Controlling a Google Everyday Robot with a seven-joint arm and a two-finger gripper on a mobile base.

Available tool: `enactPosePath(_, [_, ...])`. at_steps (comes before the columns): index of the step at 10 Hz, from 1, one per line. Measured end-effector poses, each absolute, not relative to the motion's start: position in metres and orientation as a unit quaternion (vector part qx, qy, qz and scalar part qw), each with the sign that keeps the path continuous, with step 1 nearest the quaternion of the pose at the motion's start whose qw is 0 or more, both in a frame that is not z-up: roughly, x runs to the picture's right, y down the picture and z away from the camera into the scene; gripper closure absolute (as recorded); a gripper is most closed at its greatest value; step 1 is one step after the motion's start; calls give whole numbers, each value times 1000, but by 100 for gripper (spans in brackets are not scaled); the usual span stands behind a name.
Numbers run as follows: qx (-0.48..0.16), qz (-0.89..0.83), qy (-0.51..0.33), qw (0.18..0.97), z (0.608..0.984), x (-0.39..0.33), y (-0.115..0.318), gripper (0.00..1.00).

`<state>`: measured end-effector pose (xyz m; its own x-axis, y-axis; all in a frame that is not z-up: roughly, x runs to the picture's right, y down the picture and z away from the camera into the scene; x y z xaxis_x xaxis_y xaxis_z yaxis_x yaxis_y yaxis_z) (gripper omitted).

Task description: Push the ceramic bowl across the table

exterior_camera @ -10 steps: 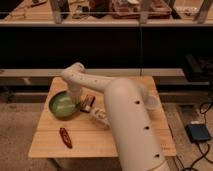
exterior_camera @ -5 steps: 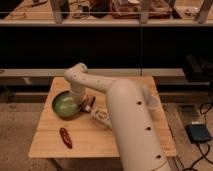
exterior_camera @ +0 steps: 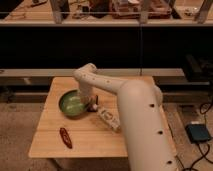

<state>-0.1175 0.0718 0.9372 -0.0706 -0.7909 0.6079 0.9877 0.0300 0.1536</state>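
Note:
The ceramic bowl [exterior_camera: 71,104] is a wide green bowl with a paler glossy inside. It sits on the left half of the light-wood table [exterior_camera: 50,137]. My white arm reaches from the lower right over the table and bends down at the bowl's right rim. The gripper [exterior_camera: 91,105] hangs at that rim, right against the bowl's right side. The arm hides the table's right part.
A small red-brown object [exterior_camera: 65,137] lies near the table's front left. A white packet-like item [exterior_camera: 109,118] lies right of the bowl beside my arm. Dark shelving stands behind the table. A dark box with cables [exterior_camera: 199,133] sits on the floor at right.
The bowl has shifted slightly right, toward the middle of the table, and the gripper has followed along at its right rim.

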Motion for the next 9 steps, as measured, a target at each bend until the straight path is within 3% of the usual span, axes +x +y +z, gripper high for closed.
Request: enactPosePath(9, [-183, -634, -264, 704, 929, -68, 75, 100])
